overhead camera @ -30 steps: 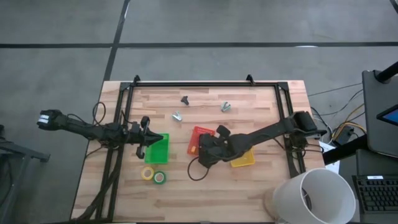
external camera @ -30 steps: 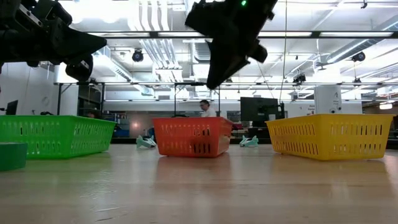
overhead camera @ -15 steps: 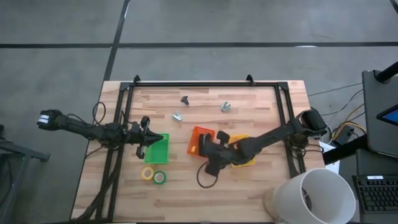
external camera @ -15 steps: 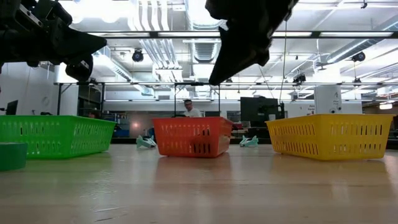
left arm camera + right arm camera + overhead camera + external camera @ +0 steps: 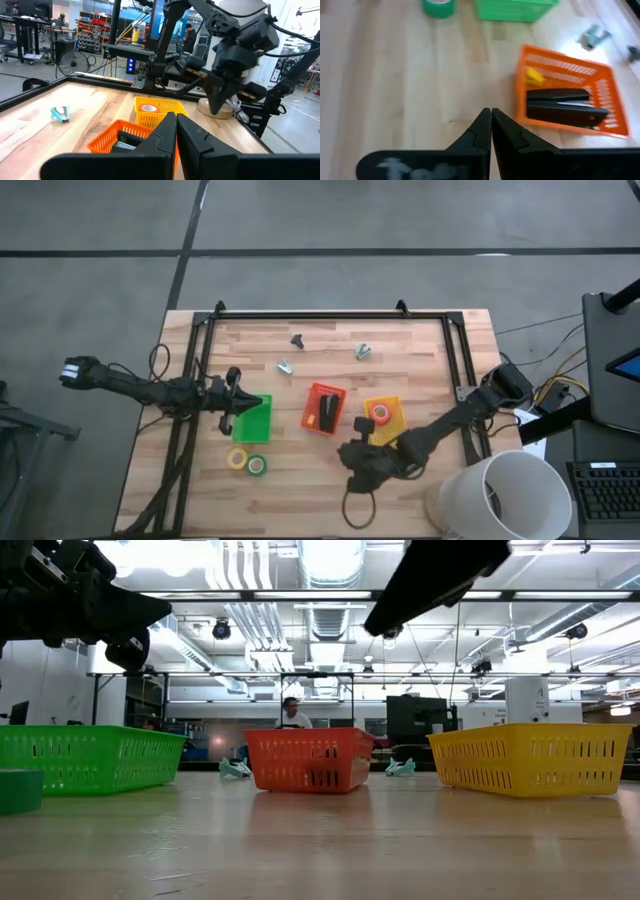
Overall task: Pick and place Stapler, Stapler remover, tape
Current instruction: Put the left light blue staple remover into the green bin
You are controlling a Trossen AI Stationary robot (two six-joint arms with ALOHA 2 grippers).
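Inside the slotted orange plastic bin [image 5: 570, 97], long black stapler [image 5: 565, 108]; both pincers together

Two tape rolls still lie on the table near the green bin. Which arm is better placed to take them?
Probably the left. Its hand hangs by the green bin, close to the yellow roll and green roll. The right hand is farther away.

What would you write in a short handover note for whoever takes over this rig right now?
Left gripper: shut, empty, at the green bin.
Right gripper: shut, empty, over bare table near the front edge.
Done: stapler lies in the orange bin; one orange tape roll in the yellow bin.
Left: yellow tape roll and green tape roll on the table before the green bin; three small pieces at the back.
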